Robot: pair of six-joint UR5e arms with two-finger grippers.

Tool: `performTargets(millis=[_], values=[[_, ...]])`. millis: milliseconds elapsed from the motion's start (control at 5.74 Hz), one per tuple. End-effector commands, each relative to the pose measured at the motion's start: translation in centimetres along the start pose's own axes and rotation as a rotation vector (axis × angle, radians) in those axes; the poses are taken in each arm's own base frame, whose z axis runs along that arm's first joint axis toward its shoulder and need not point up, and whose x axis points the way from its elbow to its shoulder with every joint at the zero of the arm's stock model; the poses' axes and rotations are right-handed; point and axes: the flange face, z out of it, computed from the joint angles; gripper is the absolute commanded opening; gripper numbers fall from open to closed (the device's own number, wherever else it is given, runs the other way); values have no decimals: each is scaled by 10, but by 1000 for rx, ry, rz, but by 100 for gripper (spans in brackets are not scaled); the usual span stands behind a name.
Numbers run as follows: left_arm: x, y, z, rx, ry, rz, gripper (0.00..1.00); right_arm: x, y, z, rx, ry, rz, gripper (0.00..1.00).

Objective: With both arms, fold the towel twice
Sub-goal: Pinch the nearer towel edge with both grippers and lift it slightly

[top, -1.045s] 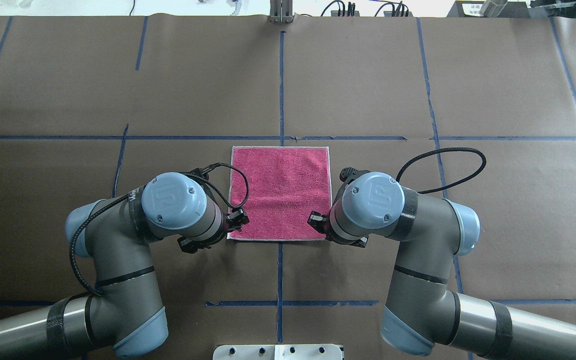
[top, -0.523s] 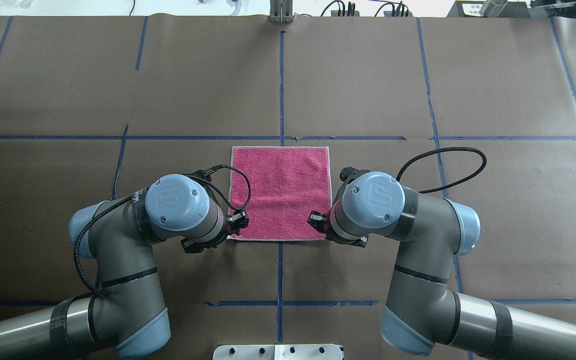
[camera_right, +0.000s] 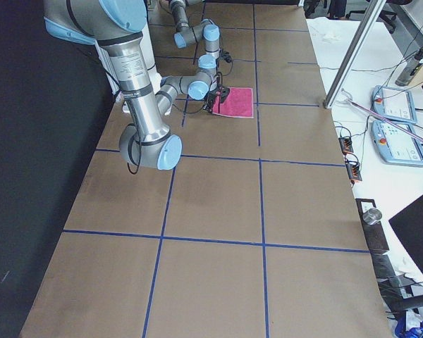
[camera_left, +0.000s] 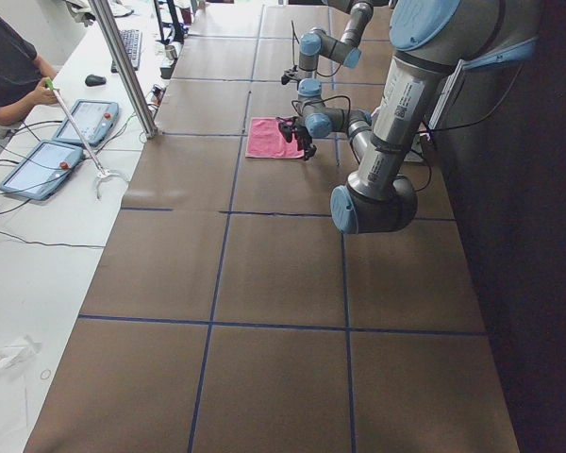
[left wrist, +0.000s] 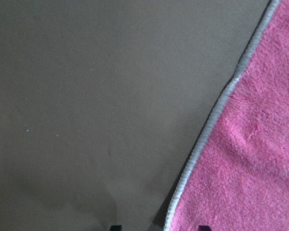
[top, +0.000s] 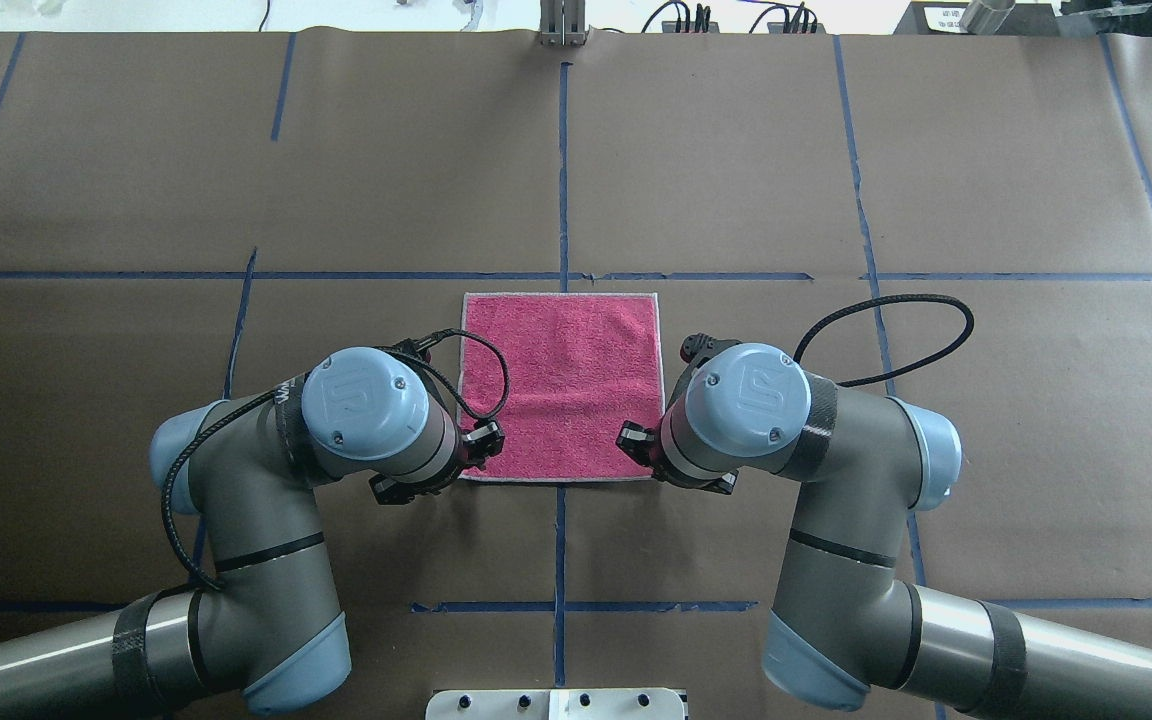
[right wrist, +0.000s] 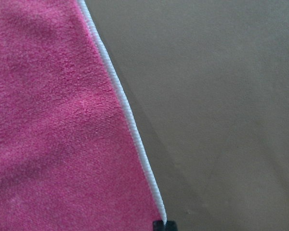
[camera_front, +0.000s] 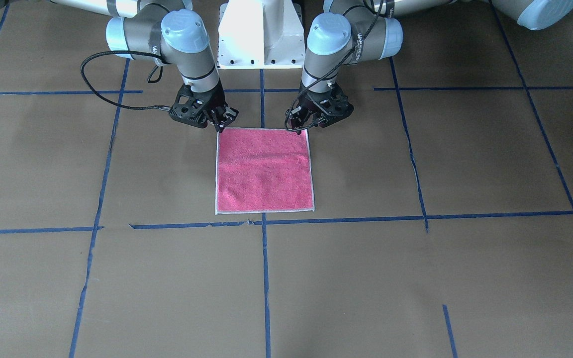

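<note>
The towel (top: 561, 385) lies flat and pink face up in the middle of the table, and also shows in the front view (camera_front: 264, 171). My left gripper (camera_front: 298, 128) is low at the towel's near left corner. In the left wrist view it (left wrist: 159, 227) is open, its two tips astride the whitish hem (left wrist: 216, 110). My right gripper (camera_front: 220, 127) is at the near right corner. In the right wrist view its tips (right wrist: 164, 225) are together at the point where the hem (right wrist: 120, 96) ends. From overhead both wrists hide the fingers.
The table is covered in brown paper (top: 736, 170) with blue tape lines. The white pedestal base (camera_front: 259, 35) stands behind the towel on my side. In the left side view an operator (camera_left: 9, 66), tablets (camera_left: 75, 123) and a metal pole (camera_left: 123, 66) are off the far edge.
My left arm has moved right, towards the towel's near left corner. My right arm and the towel have not moved.
</note>
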Motion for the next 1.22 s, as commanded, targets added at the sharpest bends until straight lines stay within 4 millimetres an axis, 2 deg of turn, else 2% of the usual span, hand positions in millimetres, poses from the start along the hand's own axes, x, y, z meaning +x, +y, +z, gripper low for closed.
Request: performTargets(millis=[0, 348, 697, 871, 1045], values=[[1, -1, 1, 1, -2, -1, 35, 0, 0, 0, 0, 0, 0, 4], [2, -1, 0, 1, 0, 1, 3, 0, 0, -1, 0, -1, 0, 4], [11, 6, -15, -9, 26, -1, 0, -2, 0, -4, -2, -7, -1, 4], [13, 11, -34, -17, 59, -2, 0, 2, 0, -13, -2, -21, -2, 4], [9, 16, -58, -27, 98, -64, 0, 24, 2, -28, -7, -33, -6, 4]])
